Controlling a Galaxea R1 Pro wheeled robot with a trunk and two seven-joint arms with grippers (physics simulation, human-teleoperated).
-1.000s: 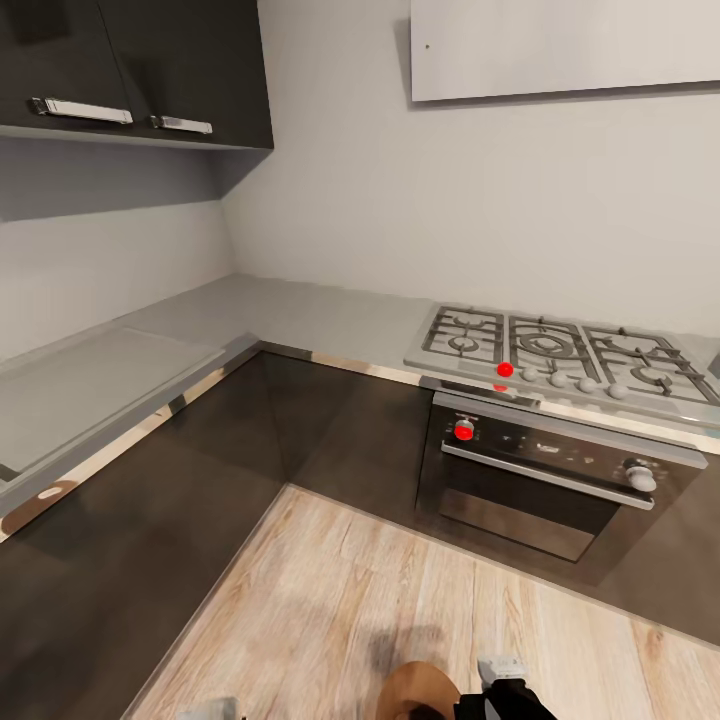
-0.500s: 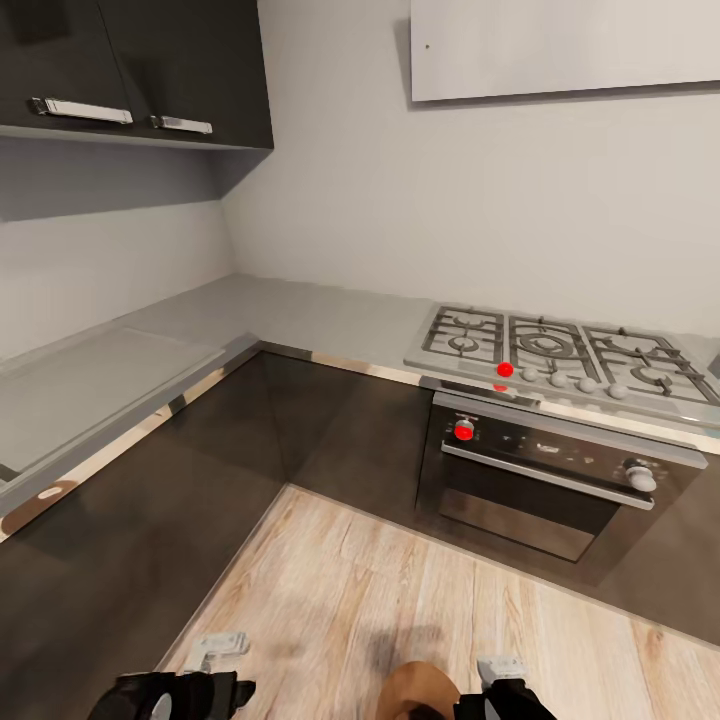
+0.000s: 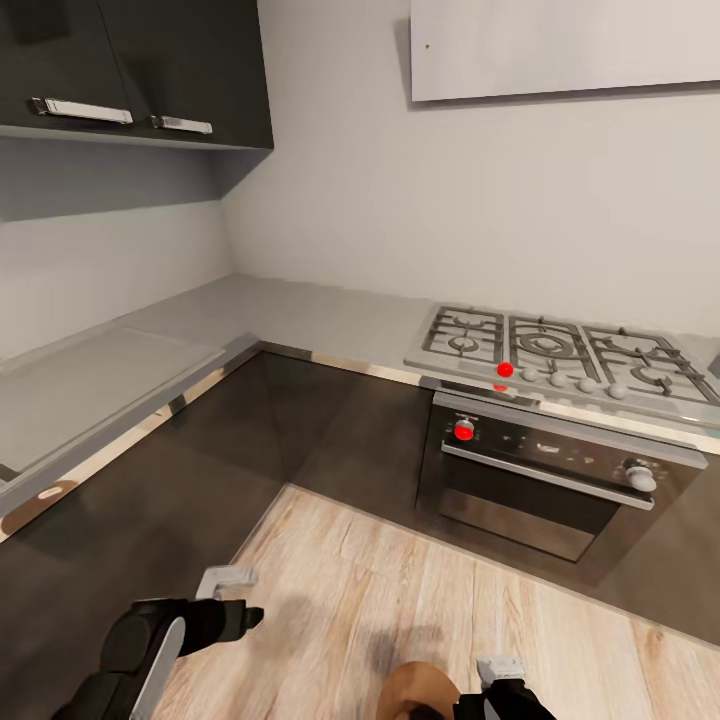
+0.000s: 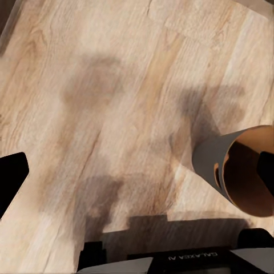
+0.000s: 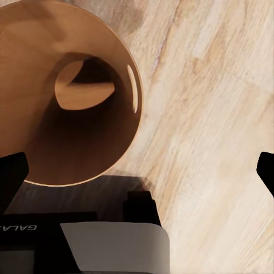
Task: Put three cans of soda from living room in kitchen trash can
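Note:
The tash can [image 3: 415, 695] stands on the pale wood floor at the bottom edge of the head view, its brown inside showing. My right gripper [image 3: 505, 682] hangs just right of it; in the right wrist view the gripper [image 5: 137, 174] is open and empty, and the can's brown mouth [image 5: 68, 97] lies close in front. My left gripper [image 3: 233, 598] hovers over the floor left of the can, open and empty [image 4: 137, 177], with the grey-tan can [image 4: 237, 171] off to one side. The cans of soda are out of view.
This is the kitchen corner. A grey L-shaped counter [image 3: 300, 315] over dark cabinets wraps the left and back. A gas hob [image 3: 560, 355] and black oven [image 3: 550, 480] stand at the back right. Dark wall cabinets [image 3: 130, 70] hang at upper left. Wood floor [image 3: 420, 580] lies between.
My left arm has come up from the bottom edge of the head view and moved forward over the floor. The right gripper, the can and the camera have stayed put.

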